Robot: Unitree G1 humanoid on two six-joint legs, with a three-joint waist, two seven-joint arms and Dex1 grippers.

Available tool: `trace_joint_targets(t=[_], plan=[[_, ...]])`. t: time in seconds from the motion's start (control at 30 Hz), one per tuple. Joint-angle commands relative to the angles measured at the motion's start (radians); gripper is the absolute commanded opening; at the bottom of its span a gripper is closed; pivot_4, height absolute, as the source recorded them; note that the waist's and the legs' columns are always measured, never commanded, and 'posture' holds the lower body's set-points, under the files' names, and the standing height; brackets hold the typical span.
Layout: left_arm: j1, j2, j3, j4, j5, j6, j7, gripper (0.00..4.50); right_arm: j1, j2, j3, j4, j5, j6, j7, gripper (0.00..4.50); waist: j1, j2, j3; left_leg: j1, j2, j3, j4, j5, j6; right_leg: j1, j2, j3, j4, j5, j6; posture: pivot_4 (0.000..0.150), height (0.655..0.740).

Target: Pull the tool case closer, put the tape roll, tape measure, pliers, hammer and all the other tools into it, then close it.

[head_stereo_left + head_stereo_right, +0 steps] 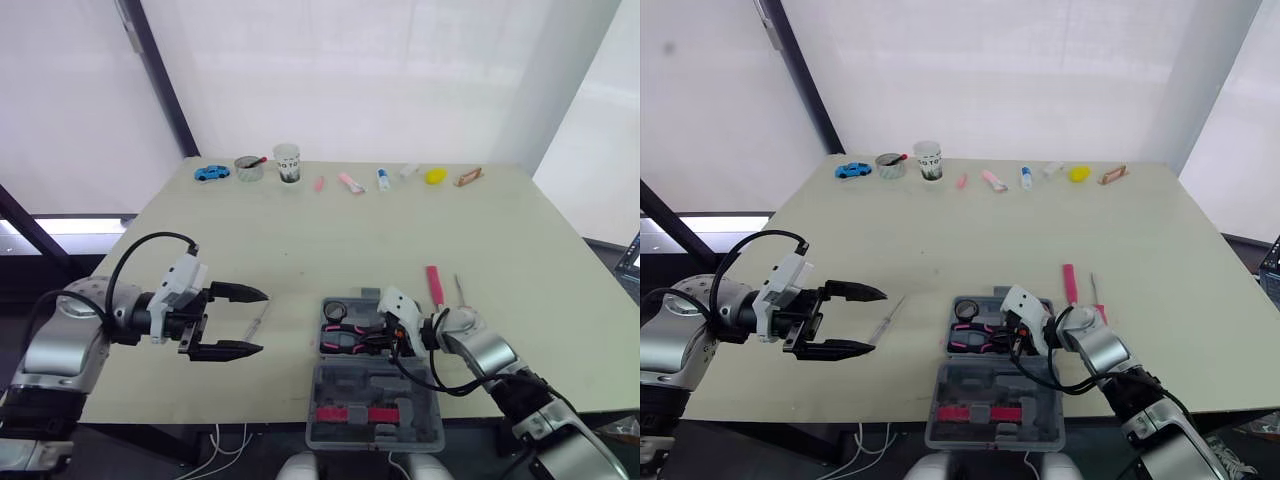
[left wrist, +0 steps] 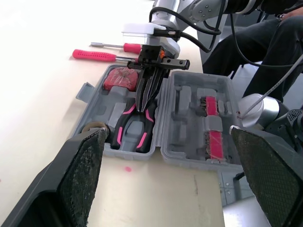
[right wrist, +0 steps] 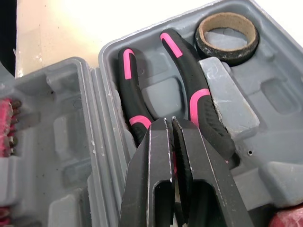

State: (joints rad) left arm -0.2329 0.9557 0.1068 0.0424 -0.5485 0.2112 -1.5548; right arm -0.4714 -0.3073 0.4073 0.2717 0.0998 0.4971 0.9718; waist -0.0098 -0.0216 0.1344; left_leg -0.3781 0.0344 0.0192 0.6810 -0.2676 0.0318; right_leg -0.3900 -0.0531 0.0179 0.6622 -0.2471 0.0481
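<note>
**Seating the pliers.** Your right gripper [image 3: 170,124], fingers pressed almost together, is bearing on the joint of the pliers [image 3: 184,71]. The pliers are lying in their moulded recess in the open tool case [image 1: 375,385], beside the tape roll [image 3: 227,54]. Whether the fingers are nipping the joint cannot be told. You are best pressing straight down until both handles are sitting flush, then lifting clear without dragging them. Your left gripper [image 1: 262,321], fingers spread, is hovering over the table [image 1: 300,230] left of the case. A pink screwdriver [image 1: 433,285] is lying outside the case.
</note>
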Motion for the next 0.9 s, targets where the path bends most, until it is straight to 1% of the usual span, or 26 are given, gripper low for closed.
trace_joint_targets(t=[0.03, 0.13, 0.23, 0.3, 0.43, 0.5, 0.57, 0.63, 0.67, 0.7, 0.83, 0.9], plan=[[-0.02, -0.004, 0.009, 0.0, 0.003, -0.009, -0.005, 4.5, 0.059, -0.027, 0.034, 0.164, -0.062, 0.16, -0.058, 0.19, 0.0, 0.001, -0.001, 0.0, 0.0, 0.0, 0.0, 0.0, 0.0, 0.0, 0.0, 0.0, 0.0, 0.0, 0.0, 0.15, 0.74], [-0.022, -0.012, 0.006, 0.001, 0.007, -0.007, -0.002, 4.5, 0.056, -0.018, 0.036, 0.176, -0.07, 0.147, -0.073, 0.19, -0.001, 0.001, -0.002, 0.0, 0.0, 0.0, 0.0, 0.0, 0.0, 0.0, 0.0, 0.0, 0.0, 0.0, 0.0, 0.15, 0.74], [-0.018, -0.023, 0.01, 0.002, 0.002, 0.007, 0.013, 4.5, 0.067, -0.002, 0.007, 0.151, -0.054, 0.06, -0.079, 0.19, -0.003, 0.001, -0.002, 0.001, 0.001, 0.0, -0.001, 0.0, 0.0, 0.0, 0.0, 0.0, -0.001, -0.001, 0.002, 0.15, 0.74], [-0.008, -0.03, 0.017, 0.004, 0.002, 0.012, 0.025, 4.5, 0.08, 0.002, -0.015, 0.12, -0.043, -0.046, -0.071, 0.19, -0.004, 0.001, -0.002, 0.0, 0.001, 0.0, -0.002, 0.0, 0.0, 0.0, 0.0, 0.0, -0.001, -0.001, 0.002, 0.15, 0.74], [0.048, -0.04, 0.043, -0.002, 0.003, 0.026, 0.067, 4.5, 0.124, -0.025, -0.051, -0.023, -0.028, -0.168, -0.062, 0.19, -0.005, 0.004, 0.0, -0.002, 0.001, 0.002, -0.004, 0.0, 0.0, -0.005, 0.0, 0.001, -0.001, -0.001, 0.002, 0.15, 0.74], [0.061, -0.038, 0.052, 0.005, 0.002, 0.029, 0.079, 4.5, 0.146, -0.035, -0.07, -0.093, -0.007, -0.193, -0.063, 0.19, -0.002, 0.006, 0.007, -0.005, 0.001, 0.003, -0.007, 0.0, 0.0, -0.008, -0.001, 0.002, -0.003, 0.001, -0.001, 0.15, 0.74], [0.07, -0.044, 0.065, 0.009, 0.0, 0.028, 0.101, 4.5, 0.165, -0.038, -0.098, -0.158, 0.017, -0.211, -0.075, 0.19, 0.0, 0.006, 0.007, -0.007, 0.001, 0.003, -0.009, 0.0, 0.0, -0.011, 0.0, 0.002, -0.004, 0.0, -0.002, 0.15, 0.74], [0.084, -0.053, 0.079, 0.016, 0.001, 0.02, 0.119, 4.5, 0.191, -0.038, -0.142, -0.231, 0.049, -0.203, -0.098, 0.19, 0.0, 0.006, 0.008, -0.013, 0.001, 0.002, -0.01, 0.0, 0.0, -0.015, 0.001, 0.001, -0.004, 0.0, -0.003, 0.15, 0.74], [0.093, -0.058, 0.087, 0.02, 0.005, 0.015, 0.131, 4.5, 0.207, -0.039, -0.165, -0.262, 0.061, -0.212, -0.114, 0.19, -0.001, 0.007, 0.01, -0.019, 0.001, 0.002, -0.01, 0.0, 0.0, -0.021, 0.001, 0.001, -0.003, 0.0, -0.003, 0.15, 0.74], [0.101, -0.062, 0.095, 0.023, 0.008, 0.009, 0.14, 4.5, 0.223, -0.039, -0.185, -0.286, 0.073, -0.229, -0.122, 0.19, -0.002, 0.007, 0.012, -0.023, 0.001, 0.002, -0.01, 0.0, 0.0, -0.024, 0.001, 0.001, -0.003, 0.002, 0.001, 0.15, 0.74], [0.142, -0.099, 0.158, 0.059, 0.007, -0.039, 0.19, 4.5, 0.337, -0.085, -0.3, -0.413, 0.127, -0.309, -0.133, 0.19, -0.004, 0.005, 0.018, -0.023, 0.001, 0.003, -0.012, 0.0, 0.0, -0.024, 0.001, 0.001, -0.005, 0.002, 0.001, 0.15, 0.74], [0.156, -0.123, 0.194, 0.086, 0.002, -0.065, 0.219, 4.5, 0.397, -0.1, -0.373, -0.446, 0.136, -0.358, -0.168, 0.19, -0.003, 0.004, 0.02, -0.023, 0.001, 0.003, -0.012, 0.0, 0.0, -0.024, 0.002, 0.001, -0.005, 0.002, 0.001, 0.15, 0.74]])
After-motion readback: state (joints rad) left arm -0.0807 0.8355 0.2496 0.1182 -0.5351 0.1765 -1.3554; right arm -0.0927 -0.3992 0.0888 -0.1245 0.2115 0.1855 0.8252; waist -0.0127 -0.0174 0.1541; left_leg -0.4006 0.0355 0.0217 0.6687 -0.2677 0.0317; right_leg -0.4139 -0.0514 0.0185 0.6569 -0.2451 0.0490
